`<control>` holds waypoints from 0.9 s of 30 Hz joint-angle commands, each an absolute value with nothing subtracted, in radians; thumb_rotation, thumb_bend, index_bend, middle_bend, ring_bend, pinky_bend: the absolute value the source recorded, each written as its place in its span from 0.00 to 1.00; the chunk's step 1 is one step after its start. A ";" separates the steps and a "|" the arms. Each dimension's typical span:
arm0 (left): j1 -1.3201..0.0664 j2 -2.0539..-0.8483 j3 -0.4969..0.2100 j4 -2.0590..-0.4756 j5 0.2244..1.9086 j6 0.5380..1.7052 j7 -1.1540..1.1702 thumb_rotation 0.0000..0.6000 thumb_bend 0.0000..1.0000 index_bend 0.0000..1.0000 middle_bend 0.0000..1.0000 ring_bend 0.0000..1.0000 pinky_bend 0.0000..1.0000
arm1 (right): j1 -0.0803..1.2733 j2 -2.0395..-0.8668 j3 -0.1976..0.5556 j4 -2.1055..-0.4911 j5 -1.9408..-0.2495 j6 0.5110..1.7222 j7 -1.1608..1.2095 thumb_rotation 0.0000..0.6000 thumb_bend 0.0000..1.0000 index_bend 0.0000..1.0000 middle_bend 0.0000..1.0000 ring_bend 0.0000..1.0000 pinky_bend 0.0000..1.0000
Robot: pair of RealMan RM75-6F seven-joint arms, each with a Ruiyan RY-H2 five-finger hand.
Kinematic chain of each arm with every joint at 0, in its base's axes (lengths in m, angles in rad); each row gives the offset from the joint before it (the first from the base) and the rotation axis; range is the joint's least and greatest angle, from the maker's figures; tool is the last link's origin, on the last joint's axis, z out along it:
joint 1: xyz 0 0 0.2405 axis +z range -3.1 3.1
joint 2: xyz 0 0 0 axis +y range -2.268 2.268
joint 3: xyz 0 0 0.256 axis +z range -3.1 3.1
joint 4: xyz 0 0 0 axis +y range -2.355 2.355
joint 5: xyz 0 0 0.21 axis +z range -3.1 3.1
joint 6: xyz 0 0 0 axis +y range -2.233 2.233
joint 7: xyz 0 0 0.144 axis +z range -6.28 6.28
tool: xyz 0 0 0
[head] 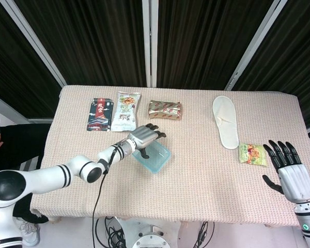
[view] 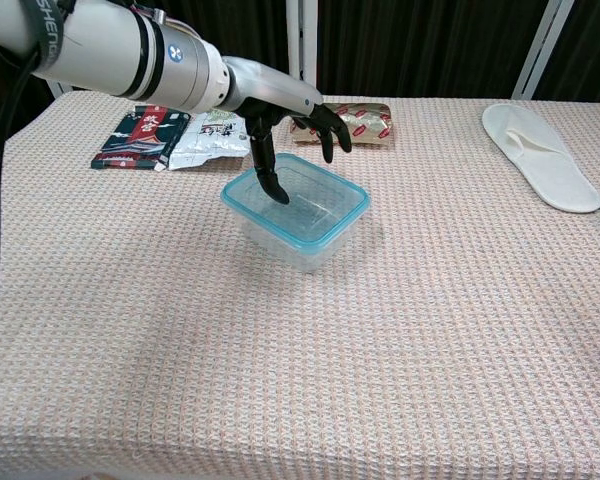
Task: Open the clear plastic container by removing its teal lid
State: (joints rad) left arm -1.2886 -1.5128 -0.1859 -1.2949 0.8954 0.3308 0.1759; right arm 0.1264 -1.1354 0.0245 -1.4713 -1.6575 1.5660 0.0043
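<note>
The clear plastic container (head: pixel 154 159) (view: pixel 298 228) with its teal lid (view: pixel 340 222) stands near the table's middle. My left hand (head: pixel 145 137) (view: pixel 285 120) hovers just over the container's far-left part, palm down, fingers spread and bent downward with nothing in them. Its thumb tip (view: pixel 278 194) reaches down to the lid; I cannot tell whether it touches. My right hand (head: pixel 290 168) is open at the table's right edge, fingers spread, far from the container. It shows only in the head view.
Along the far side lie a dark snack packet (head: pixel 98 114), a white-green packet (head: pixel 126 111) and a brown-gold packet (head: pixel 165 109). A white slipper (head: pixel 226 122) lies at the far right. A small green packet (head: pixel 252 154) sits beside my right hand.
</note>
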 commanded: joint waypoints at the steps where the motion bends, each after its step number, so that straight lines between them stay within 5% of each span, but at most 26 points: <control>1: -1.321 -1.527 -0.131 -1.280 0.844 0.347 0.187 1.00 0.17 0.14 0.18 0.00 0.00 | 0.126 -1.140 0.024 -1.463 -1.655 1.562 0.012 1.00 0.13 0.04 0.04 0.00 0.00; 12: -1.358 -1.409 -0.051 -1.453 0.689 0.435 0.181 0.75 0.16 0.14 0.18 0.00 0.00 | 0.139 -1.160 0.022 -1.445 -1.674 1.552 0.027 1.00 0.13 0.04 0.04 0.00 0.00; 27: -1.375 -1.328 0.038 -1.586 0.591 0.483 0.184 0.73 0.16 0.14 0.18 0.00 0.00 | 0.154 -1.175 0.023 -1.425 -1.691 1.549 0.048 1.00 0.13 0.04 0.04 0.00 0.00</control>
State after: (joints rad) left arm -1.3738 -1.3343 0.0350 -1.5770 0.5984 0.4824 0.1882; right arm 0.1542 -1.1746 0.0230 -1.4255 -1.6909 1.5486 0.0471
